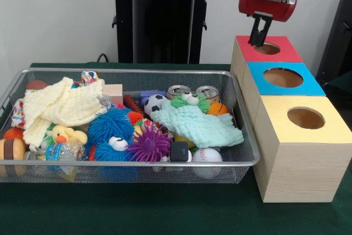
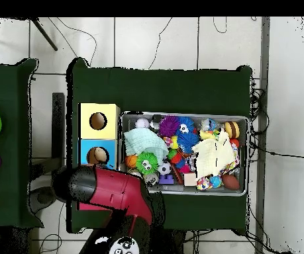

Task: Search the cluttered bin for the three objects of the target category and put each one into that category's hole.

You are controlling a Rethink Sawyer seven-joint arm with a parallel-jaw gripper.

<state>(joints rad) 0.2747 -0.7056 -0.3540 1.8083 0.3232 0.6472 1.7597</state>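
Observation:
The silver wire-mesh bin (image 1: 132, 163) sits on the green table, full of clutter; it also shows in the overhead view (image 2: 184, 193). A yellow plush duck (image 1: 66, 134) with an orange beak lies at its front left. No tiger shows. The red-faced wooden box has its round hole (image 1: 268, 49) at the right rear. My gripper (image 1: 258, 41) hangs right over that hole's near rim, its fingers close together with nothing seen between them. In the overhead view the arm (image 2: 114, 192) covers the red box.
A blue-faced box (image 1: 283, 77) and a yellow-faced box (image 1: 305, 118) stand in line in front of the red one. The bin also holds a cream cloth (image 1: 60, 105), a mint cloth (image 1: 201, 125), blue (image 1: 113, 130) and purple (image 1: 149, 144) fuzzy balls, sports balls and cans (image 1: 179, 91).

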